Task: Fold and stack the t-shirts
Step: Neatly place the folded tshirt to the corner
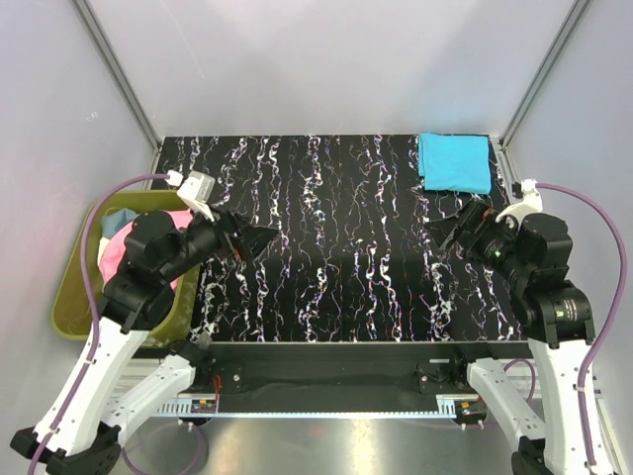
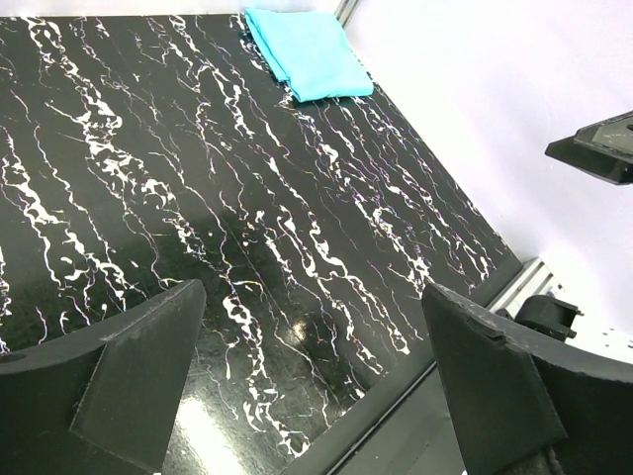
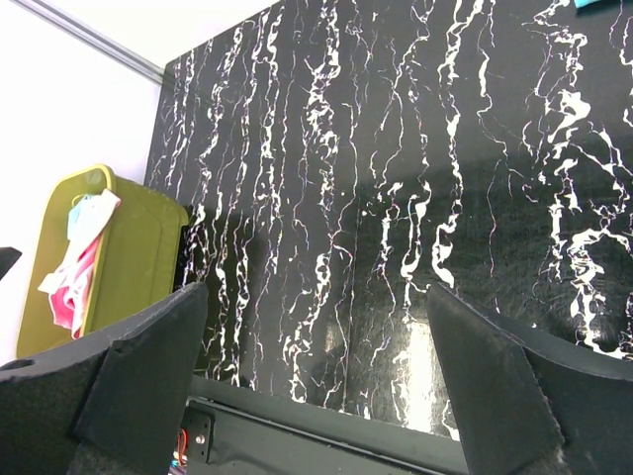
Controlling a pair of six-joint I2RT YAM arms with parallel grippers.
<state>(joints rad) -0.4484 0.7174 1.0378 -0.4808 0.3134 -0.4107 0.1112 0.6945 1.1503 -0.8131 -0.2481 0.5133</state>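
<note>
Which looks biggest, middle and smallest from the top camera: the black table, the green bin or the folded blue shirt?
1. black table, by far the largest.
2. green bin, even though the left arm hides part of it.
3. turquoise shirt, folded small in the far right corner.

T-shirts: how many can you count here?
3. A folded turquoise shirt lies in the far right corner of the table; a pink shirt and a light blue shirt sit in the bin. More may hide beneath.
</note>
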